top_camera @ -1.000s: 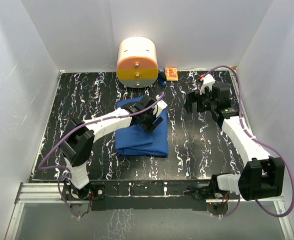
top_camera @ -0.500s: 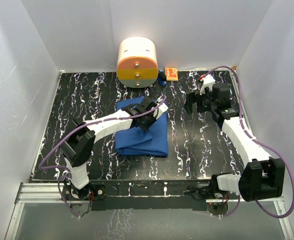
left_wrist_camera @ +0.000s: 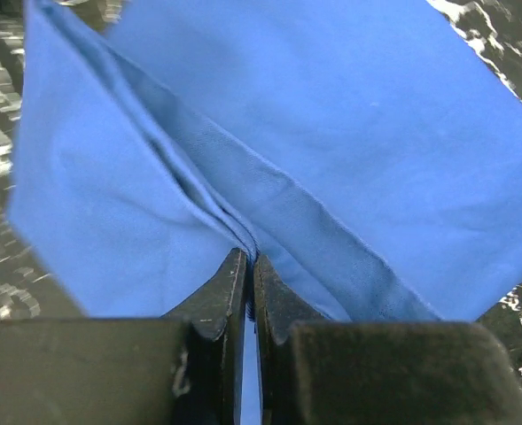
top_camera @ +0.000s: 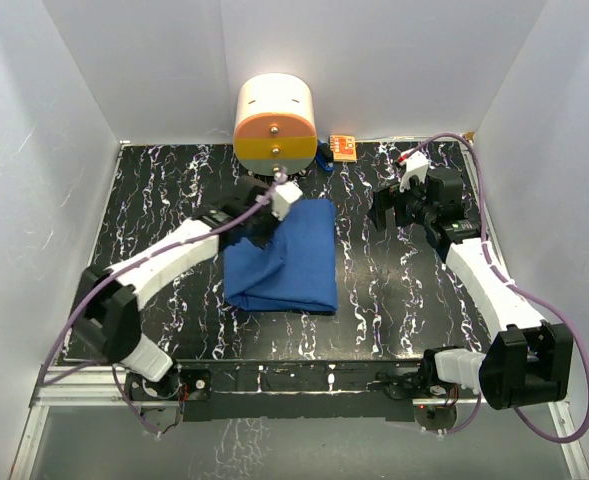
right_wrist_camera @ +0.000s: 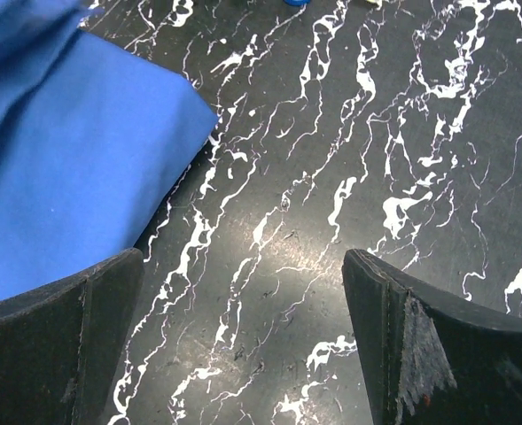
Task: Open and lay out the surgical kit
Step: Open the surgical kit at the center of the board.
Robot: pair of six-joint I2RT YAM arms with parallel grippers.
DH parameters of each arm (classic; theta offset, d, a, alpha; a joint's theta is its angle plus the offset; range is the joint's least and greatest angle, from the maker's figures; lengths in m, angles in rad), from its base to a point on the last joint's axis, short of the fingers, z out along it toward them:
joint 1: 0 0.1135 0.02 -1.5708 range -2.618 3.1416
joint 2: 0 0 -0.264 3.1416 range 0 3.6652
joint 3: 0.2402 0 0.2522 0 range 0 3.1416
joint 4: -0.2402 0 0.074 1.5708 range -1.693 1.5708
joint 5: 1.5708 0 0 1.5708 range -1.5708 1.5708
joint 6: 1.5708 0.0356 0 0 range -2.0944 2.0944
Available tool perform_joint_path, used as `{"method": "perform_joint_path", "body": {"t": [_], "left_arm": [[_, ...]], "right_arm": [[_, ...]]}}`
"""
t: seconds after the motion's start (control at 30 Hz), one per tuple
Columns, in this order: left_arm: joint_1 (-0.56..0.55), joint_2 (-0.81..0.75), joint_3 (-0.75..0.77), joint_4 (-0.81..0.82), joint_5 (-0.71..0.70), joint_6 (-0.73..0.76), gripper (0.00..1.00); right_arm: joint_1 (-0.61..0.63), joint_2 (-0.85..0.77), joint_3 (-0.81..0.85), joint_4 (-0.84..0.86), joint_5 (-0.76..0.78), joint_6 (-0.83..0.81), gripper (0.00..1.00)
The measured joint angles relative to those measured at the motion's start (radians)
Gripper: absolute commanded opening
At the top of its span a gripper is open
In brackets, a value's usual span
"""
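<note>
Two sets of jaws are in view. The left jaws are clenched on a raised fold of the royal-blue cloth wrap (left_wrist_camera: 349,133) at its far-left edge, near the round cream-and-orange container (top_camera: 274,125). The right jaws stand wide apart, grasping nothing, over the black marbled table (right_wrist_camera: 331,177) just right of the wrap, which lies folded mid-table.
</note>
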Motion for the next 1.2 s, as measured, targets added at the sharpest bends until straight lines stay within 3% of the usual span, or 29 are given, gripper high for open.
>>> {"method": "perform_joint_path", "body": {"t": [0.13, 0.27, 0.5, 0.53, 0.57, 0.6, 0.63, 0.8, 1.0, 1.2], "left_arm": [[0.157, -0.157, -0.024, -0.019, 0.056, 0.024, 0.0], [0.277, -0.297, -0.052, -0.061, 0.019, 0.064, 0.0], [0.402, -0.496, -0.221, -0.106, -0.251, 0.198, 0.0], [0.419, -0.514, -0.254, -0.106, -0.296, 0.219, 0.04], [0.435, -0.534, -0.293, -0.105, -0.343, 0.241, 0.18], [0.446, -0.545, -0.321, -0.105, -0.374, 0.256, 0.33], [0.455, -0.557, -0.354, -0.105, -0.409, 0.277, 0.59], [0.513, -0.588, -0.462, -0.051, -0.61, 0.383, 0.98], [0.533, -0.583, -0.456, 0.108, -0.741, 0.534, 0.99], [0.556, -0.509, -0.306, 0.127, -0.702, 0.477, 0.99]], "right_arm": [[0.006, -0.013, -0.005, 0.03, -0.03, -0.021, 0.93], [0.034, -0.002, -0.005, 0.049, -0.066, -0.033, 0.93], [0.21, 0.098, 0.038, 0.087, -0.084, -0.038, 0.93], [0.247, 0.126, 0.058, 0.089, -0.079, -0.039, 0.93], [0.273, 0.146, 0.071, 0.092, -0.077, -0.041, 0.93], [0.306, 0.167, 0.085, 0.097, -0.076, -0.042, 0.93], [0.337, 0.189, 0.097, 0.103, -0.074, -0.042, 0.93], [0.488, 0.312, 0.174, 0.119, -0.023, -0.045, 0.91], [0.685, 0.441, 0.224, 0.133, 0.093, -0.034, 0.89], [0.882, 0.497, 0.245, 0.113, 0.211, -0.041, 0.89]]}}
